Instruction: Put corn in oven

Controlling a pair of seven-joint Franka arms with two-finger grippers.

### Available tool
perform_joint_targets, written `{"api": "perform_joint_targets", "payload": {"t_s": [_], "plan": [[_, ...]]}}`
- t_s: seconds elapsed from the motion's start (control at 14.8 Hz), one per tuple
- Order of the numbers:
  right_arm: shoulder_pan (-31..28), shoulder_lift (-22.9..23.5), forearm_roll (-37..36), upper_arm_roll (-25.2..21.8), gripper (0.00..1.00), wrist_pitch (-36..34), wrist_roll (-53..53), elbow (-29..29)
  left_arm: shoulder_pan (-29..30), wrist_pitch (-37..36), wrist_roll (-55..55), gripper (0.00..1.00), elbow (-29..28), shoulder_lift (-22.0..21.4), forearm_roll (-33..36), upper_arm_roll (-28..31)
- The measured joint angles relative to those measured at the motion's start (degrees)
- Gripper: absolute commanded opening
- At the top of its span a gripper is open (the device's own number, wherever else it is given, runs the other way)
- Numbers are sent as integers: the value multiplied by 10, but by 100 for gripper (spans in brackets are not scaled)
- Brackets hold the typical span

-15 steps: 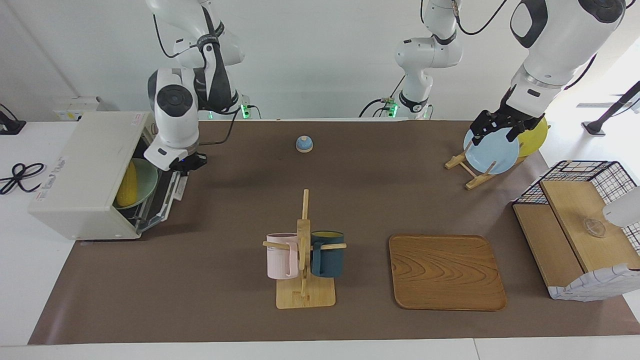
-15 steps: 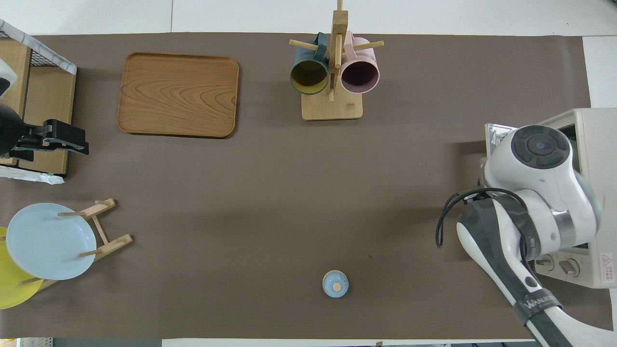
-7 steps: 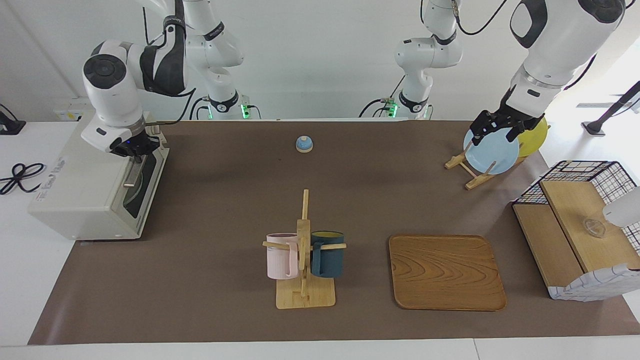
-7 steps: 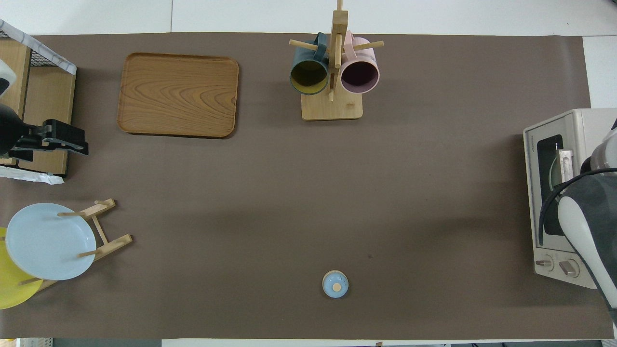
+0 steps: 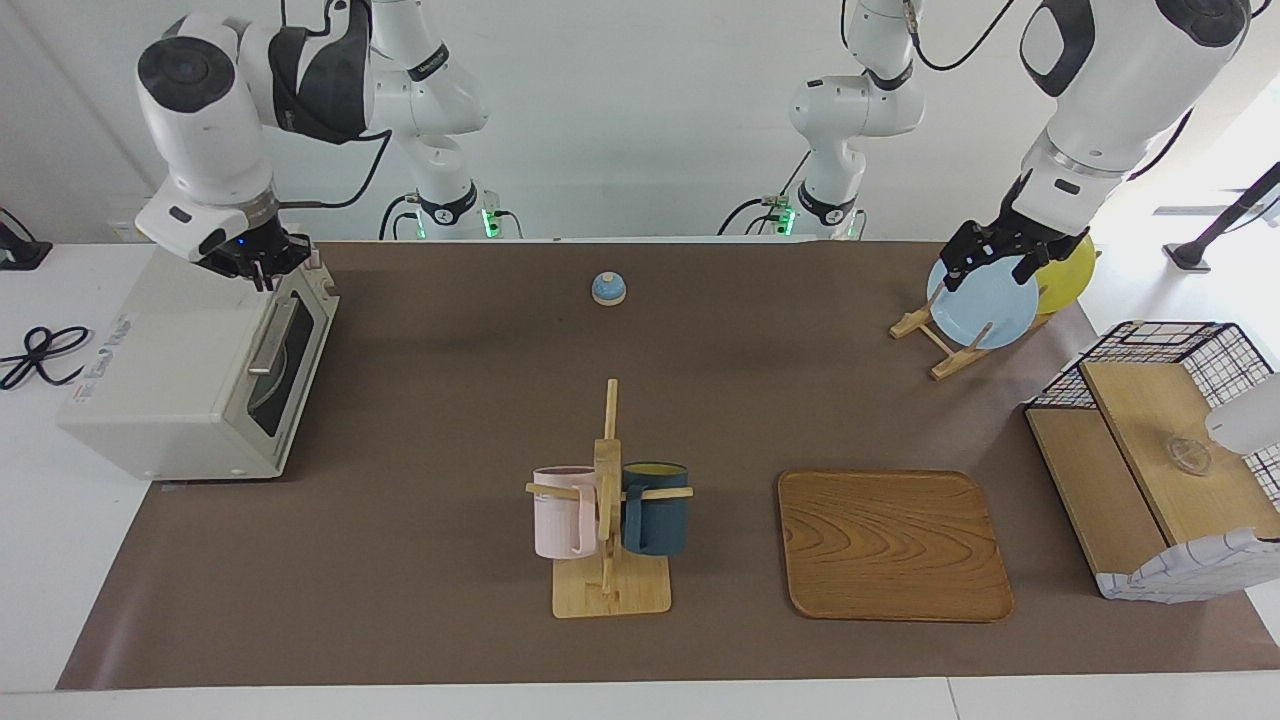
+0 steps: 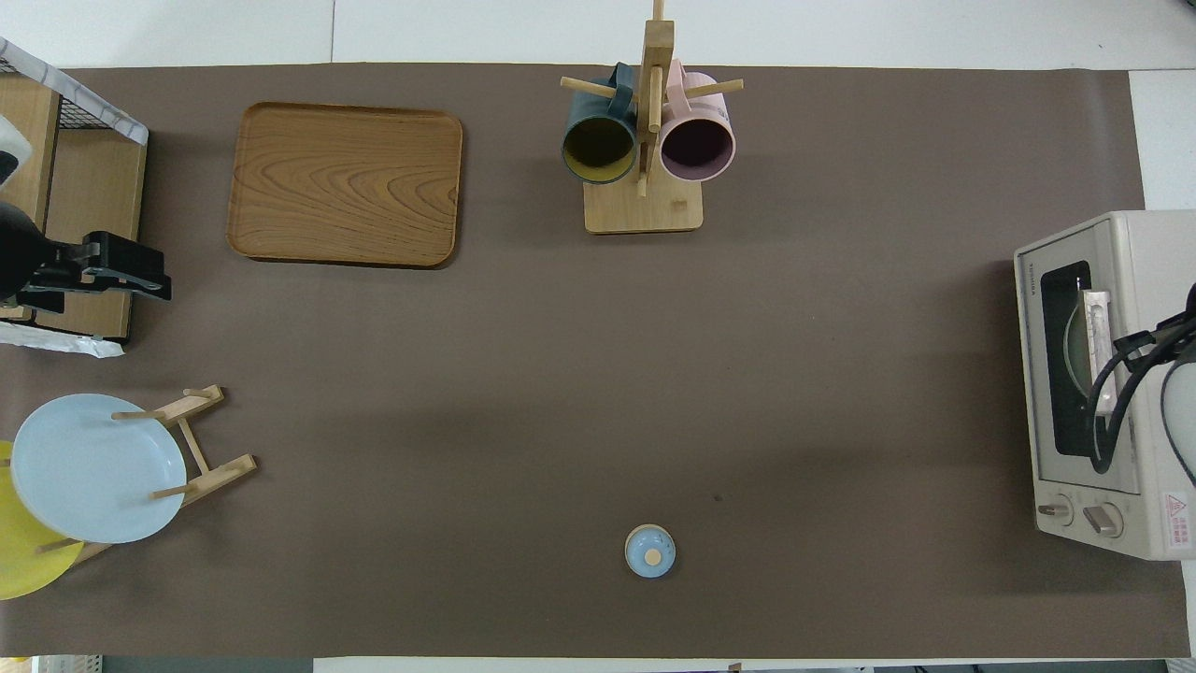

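Observation:
The off-white oven (image 5: 170, 370) stands at the right arm's end of the table, also in the overhead view (image 6: 1154, 271). Its dark glass door (image 5: 290, 345) is closed, with the metal bar handle (image 5: 268, 338) across it. A pale plate shows dimly through the glass; the corn is hidden. My right gripper (image 5: 255, 265) hangs just over the oven's top front edge, above the handle. My left gripper (image 5: 985, 262) is open and empty, high up between the plate rack and the wire shelf basket, and waits there.
A small blue bell (image 5: 608, 288) sits near the robots at mid-table. A wooden mug rack (image 5: 608, 520) with a pink and a dark mug, a wooden tray (image 5: 893, 545) and a wire shelf basket (image 5: 1150, 450) stand farther out.
A second ago the oven door was open with the corn on a plate inside. The right gripper swung the door shut, then rose over the oven's top edge. The left arm stayed still.

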Motion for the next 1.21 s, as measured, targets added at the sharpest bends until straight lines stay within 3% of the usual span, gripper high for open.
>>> {"api": "perform_joint_targets", "payload": {"t_s": [0.54, 1.01, 1.21], "plan": [[8, 24, 78, 8, 100, -80, 51, 80, 0, 0, 0, 100, 0, 0, 0, 0], [54, 24, 79, 3, 100, -82, 78, 100, 0, 0, 0, 100, 0, 0, 0, 0], [47, 25, 79, -2, 100, -82, 85, 105, 0, 0, 0, 100, 0, 0, 0, 0]]}}
